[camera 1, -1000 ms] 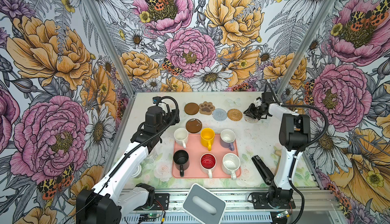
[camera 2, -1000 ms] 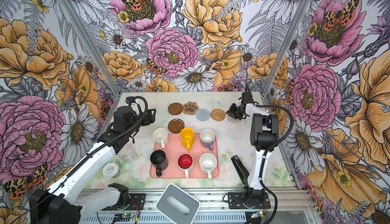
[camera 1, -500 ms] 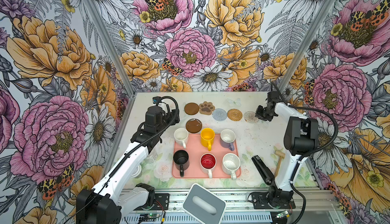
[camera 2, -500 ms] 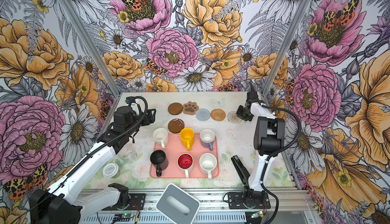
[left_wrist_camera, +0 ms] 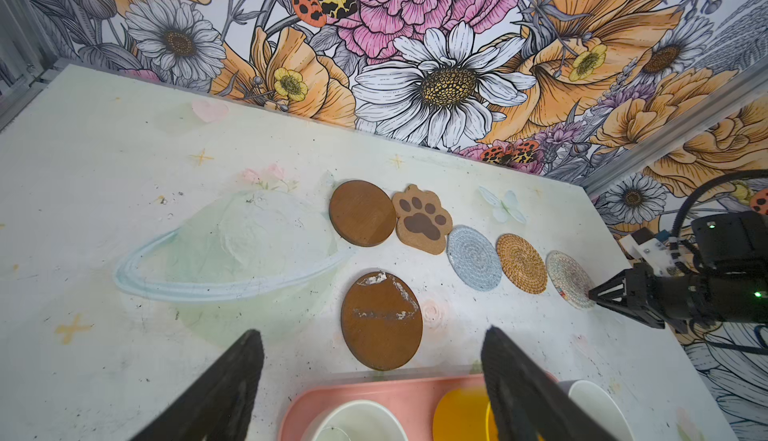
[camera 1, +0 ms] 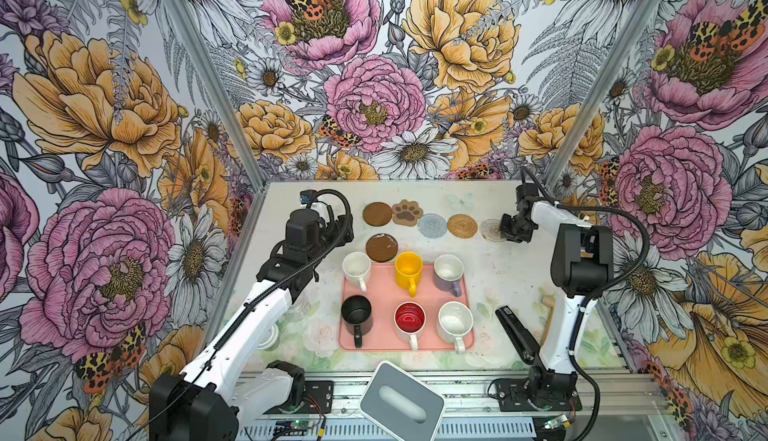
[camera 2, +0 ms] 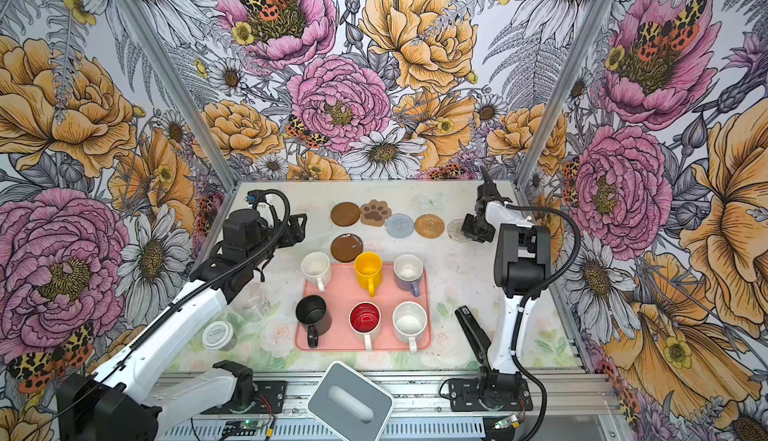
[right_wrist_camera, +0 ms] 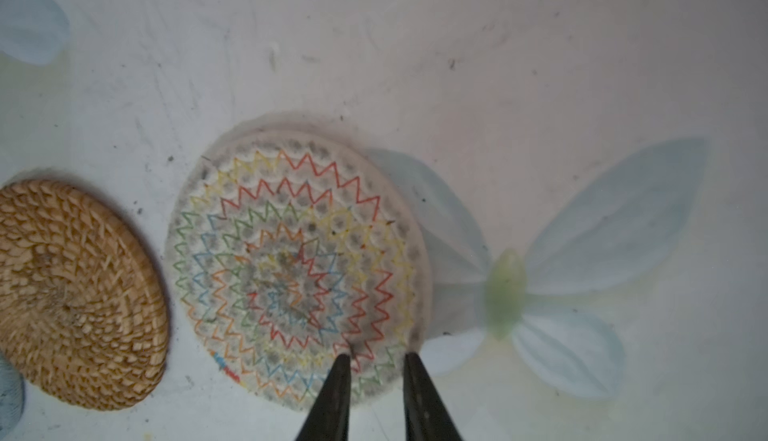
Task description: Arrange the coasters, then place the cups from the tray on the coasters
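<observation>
- The right tool [right_wrist_camera: 376, 355] has its jaws nearly together, with only a narrow gap between the two dark fingers [right_wrist_camera: 332, 393].
- Its tips sit at the rim of the pale zigzag coaster [right_wrist_camera: 291, 260], which lies flat on the tabletop [camera 1: 490, 276]. I cannot tell whether they pinch the rim or only rest on it.
- That coaster is the right-hand end of the far row, just beside the rattan coaster [right_wrist_camera: 70, 293] and not touching it.
- The left tool [left_wrist_camera: 372, 331] stands wide apart and holds nothing. It hangs above the tabletop at the far edge of the tray [left_wrist_camera: 399, 393].
- Between its fingers the left wrist view shows the scuffed brown disc [left_wrist_camera: 381, 320], lying alone just beyond the tray, nearer than the row.
- In both top views the row runs left to right: the smooth brown disc [camera 1: 377, 213], the paw coaster [camera 1: 407, 212] touching it, the grey woven coaster [camera 1: 432, 225], then the rattan and zigzag ones.
- All six cups stand upright on the tray, none on a coaster.
- The far cups are the cream-white mug [camera 1: 356, 266], the yellow mug [camera 1: 409, 268] and the lavender mug [camera 1: 448, 270].
- The near cups are the black mug [camera 1: 356, 312], the red-lined mug [camera 1: 409, 318] and the speckled white mug [camera 1: 455, 320].
</observation>
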`<control>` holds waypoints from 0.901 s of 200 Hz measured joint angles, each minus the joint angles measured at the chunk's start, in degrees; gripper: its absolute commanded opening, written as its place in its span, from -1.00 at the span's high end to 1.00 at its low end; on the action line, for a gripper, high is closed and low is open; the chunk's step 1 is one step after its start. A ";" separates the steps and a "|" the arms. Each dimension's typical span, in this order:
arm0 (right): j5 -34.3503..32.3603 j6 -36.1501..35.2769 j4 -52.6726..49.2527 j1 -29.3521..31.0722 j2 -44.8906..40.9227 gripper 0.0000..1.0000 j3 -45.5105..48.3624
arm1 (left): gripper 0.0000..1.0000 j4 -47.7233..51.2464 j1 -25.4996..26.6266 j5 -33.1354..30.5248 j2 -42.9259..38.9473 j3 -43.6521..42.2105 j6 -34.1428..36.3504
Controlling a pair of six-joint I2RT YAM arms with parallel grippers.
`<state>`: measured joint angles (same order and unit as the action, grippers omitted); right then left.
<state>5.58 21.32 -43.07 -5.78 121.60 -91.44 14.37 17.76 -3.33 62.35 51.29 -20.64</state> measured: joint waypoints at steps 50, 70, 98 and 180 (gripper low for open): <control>-0.94 -0.04 -0.74 1.68 2.54 0.50 -3.17 | -0.68 0.02 0.00 -0.02 -0.44 0.00 0.00; -1.46 -0.42 -1.36 2.19 3.19 0.51 -4.28 | -0.68 0.00 0.00 -0.02 -0.57 0.00 0.00; -2.23 -0.48 -1.73 3.04 3.91 0.52 -5.33 | -0.68 0.00 0.00 -0.02 -0.57 0.00 0.00; -2.84 -1.11 -2.75 3.96 5.03 0.55 -7.10 | -0.69 0.02 0.00 -0.04 -0.57 0.00 0.02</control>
<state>2.74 20.21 -45.82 -1.83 126.63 -98.54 14.39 17.76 -3.38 61.78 51.29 -20.62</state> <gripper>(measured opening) 0.236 0.844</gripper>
